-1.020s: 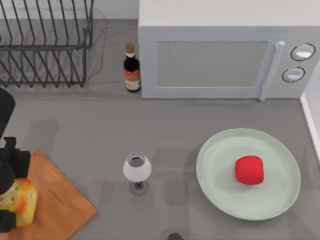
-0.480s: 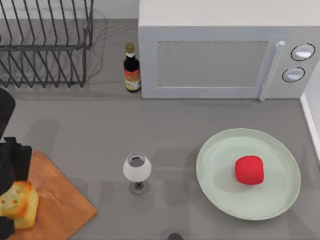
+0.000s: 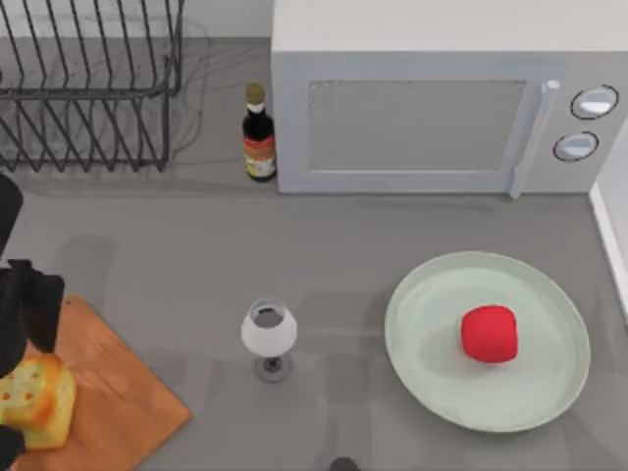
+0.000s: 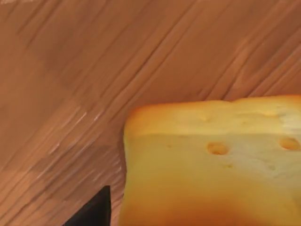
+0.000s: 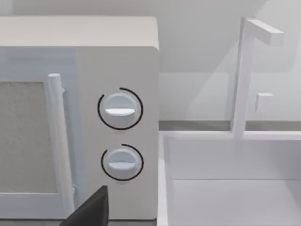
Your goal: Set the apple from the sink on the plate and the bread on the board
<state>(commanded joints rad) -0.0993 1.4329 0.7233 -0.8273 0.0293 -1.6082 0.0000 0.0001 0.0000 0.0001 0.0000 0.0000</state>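
Grey surface point(image 3: 196, 275); white microwave point(image 3: 432, 108) at the back; our plate point(image 3: 422, 294) right, apple point(image 3: 489, 334) on it; board point(image 3: 118, 392) left, bread point(image 3: 37, 400) resting there; our left end effector point(image 3: 15, 368) released around it.

Table: grey table point(image 3: 196, 265)
On it: board point(image 3: 118, 392), plate point(image 3: 422, 383), wine glass point(image 3: 269, 334), bottle point(image 3: 259, 132), microwave point(image 3: 442, 108), wire rack point(image 3: 88, 88)

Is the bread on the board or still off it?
On it. From above, the bread lies on the board near the table's left edge; the left wrist view shows wood grain around it.
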